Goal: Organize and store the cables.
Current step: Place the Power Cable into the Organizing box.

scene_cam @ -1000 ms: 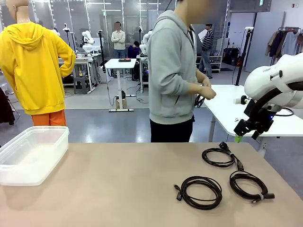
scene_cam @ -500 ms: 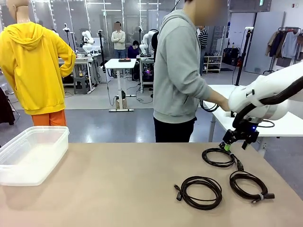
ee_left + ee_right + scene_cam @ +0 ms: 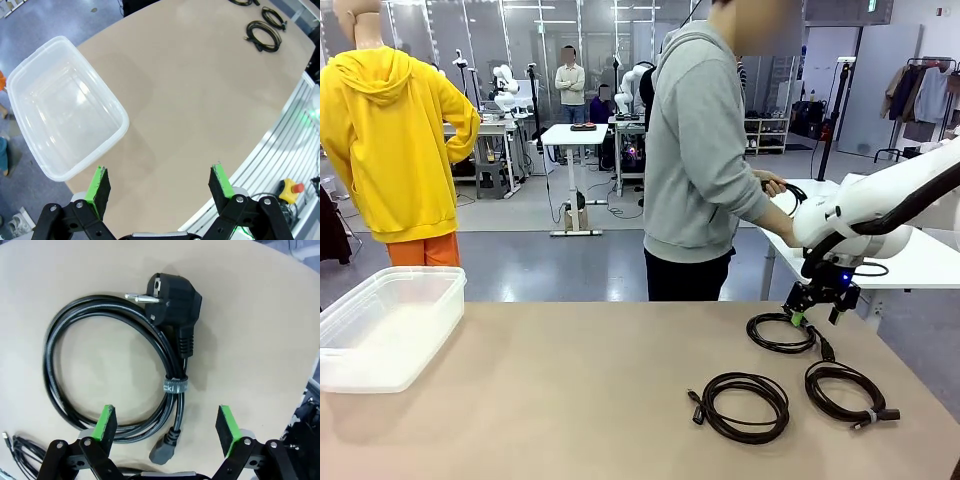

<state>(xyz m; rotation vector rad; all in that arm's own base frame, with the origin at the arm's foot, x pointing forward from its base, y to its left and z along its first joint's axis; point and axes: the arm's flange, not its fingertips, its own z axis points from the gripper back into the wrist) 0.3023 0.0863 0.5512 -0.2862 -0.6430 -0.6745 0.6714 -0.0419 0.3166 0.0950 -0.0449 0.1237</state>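
Three cables lie coiled on the tan table: a far coil (image 3: 780, 333), a front coil (image 3: 745, 405) and a right coil (image 3: 845, 390). My right gripper (image 3: 812, 310) hangs open just above the far coil's right side. In the right wrist view this coil (image 3: 100, 365) carries a black plug (image 3: 175, 295) and a tie (image 3: 174, 386), and the right gripper (image 3: 166, 424) straddles the tied section without touching it. My left gripper (image 3: 160, 182) is open and high over the table's near-left edge, with three coils (image 3: 265, 35) far off.
A clear plastic bin (image 3: 385, 325) (image 3: 65, 110) sits at the table's left end, also below the left gripper. A person in a grey hoodie (image 3: 695, 150) stands at the far edge, one hand holding another black cable (image 3: 788, 192) over a white side table (image 3: 920, 262).
My right arm came down and leftward from above the table's far right corner to just over the far coil. The person turned and reached toward the side table.
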